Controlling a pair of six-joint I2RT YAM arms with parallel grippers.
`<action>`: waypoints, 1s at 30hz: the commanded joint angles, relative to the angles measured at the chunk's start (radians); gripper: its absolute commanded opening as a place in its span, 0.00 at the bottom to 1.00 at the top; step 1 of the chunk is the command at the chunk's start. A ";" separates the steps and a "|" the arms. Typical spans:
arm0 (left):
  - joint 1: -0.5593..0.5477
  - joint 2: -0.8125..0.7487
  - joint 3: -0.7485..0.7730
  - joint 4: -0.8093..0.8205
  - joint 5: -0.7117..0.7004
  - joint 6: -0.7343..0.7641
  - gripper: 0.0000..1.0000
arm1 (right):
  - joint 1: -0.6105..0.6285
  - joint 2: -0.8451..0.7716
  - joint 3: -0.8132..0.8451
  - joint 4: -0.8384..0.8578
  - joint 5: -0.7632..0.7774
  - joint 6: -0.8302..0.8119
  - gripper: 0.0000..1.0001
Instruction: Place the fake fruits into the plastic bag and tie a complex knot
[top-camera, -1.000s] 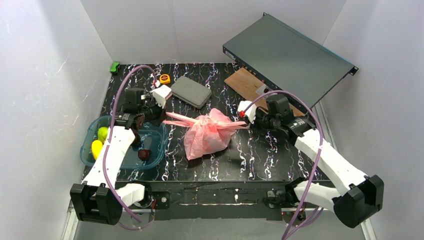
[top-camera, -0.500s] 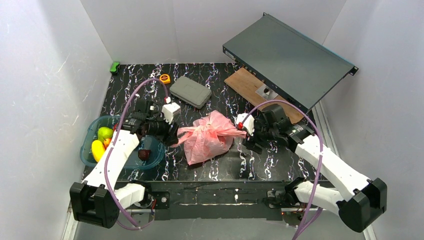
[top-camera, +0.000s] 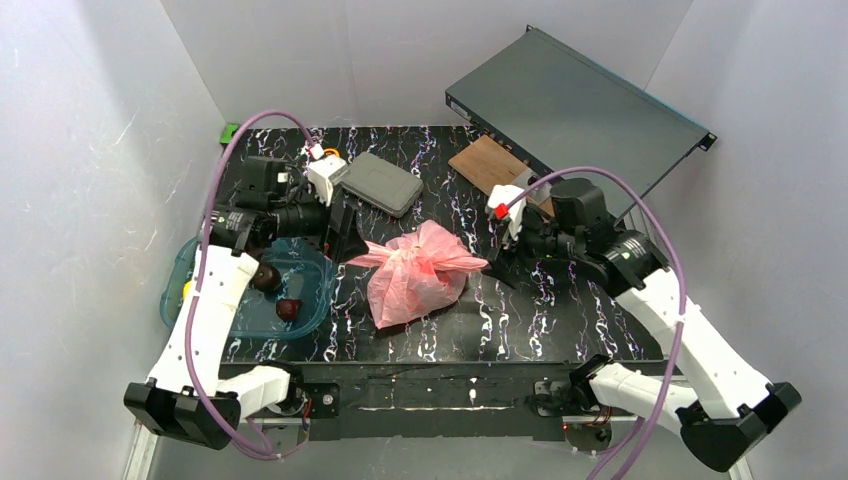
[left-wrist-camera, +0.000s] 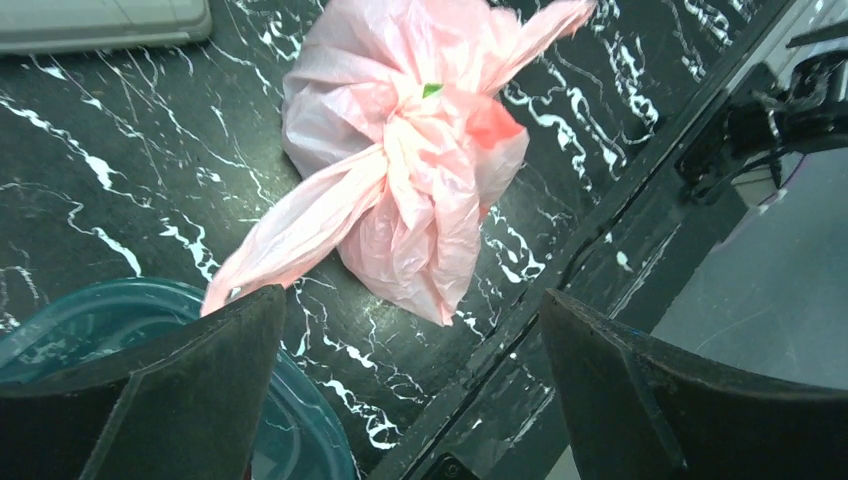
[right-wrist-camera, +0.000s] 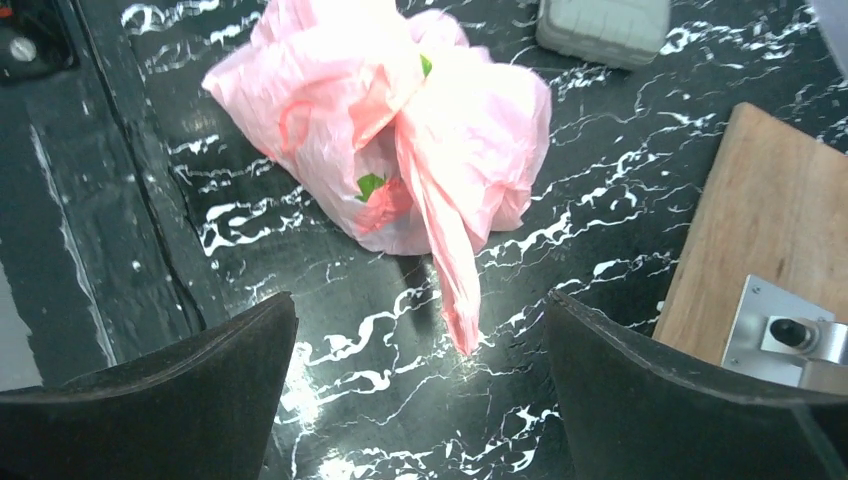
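The pink plastic bag (top-camera: 415, 275) lies mid-table, closed by a knot (left-wrist-camera: 425, 150) with two pointed ends sticking out left (left-wrist-camera: 290, 235) and right (right-wrist-camera: 450, 260). A red fruit with a green leaf (right-wrist-camera: 385, 195) shows through the plastic. My left gripper (top-camera: 350, 238) hovers just left of the bag, open and holding nothing (left-wrist-camera: 410, 300). On the bag's other side my right gripper (top-camera: 500, 255) is also open and holds nothing (right-wrist-camera: 420, 300). Two dark maroon fruits (top-camera: 288, 308) and a yellow one (top-camera: 187, 291) lie in the teal tub (top-camera: 310, 262).
A grey case (top-camera: 382, 183) lies behind the bag. A wooden board (top-camera: 490, 165) and a large grey metal unit (top-camera: 580, 110) fill the back right. A small green object (top-camera: 229, 130) sits at the back left corner. White walls enclose the table.
Both grippers were shut on the bag's two ends, pulling them apart. They have opened and let go, and both arms have risen and drawn back a little from the bag.
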 joint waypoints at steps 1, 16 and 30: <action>-0.004 0.005 0.136 -0.126 -0.023 -0.060 0.98 | -0.004 -0.092 0.062 0.028 0.027 0.136 0.99; 0.098 0.062 0.118 -0.205 -0.248 -0.095 0.98 | -0.385 -0.478 -0.169 0.064 0.018 0.385 0.98; 0.098 0.049 -0.024 -0.104 -0.268 -0.119 0.98 | -0.550 -0.647 -0.356 0.034 -0.020 0.414 0.98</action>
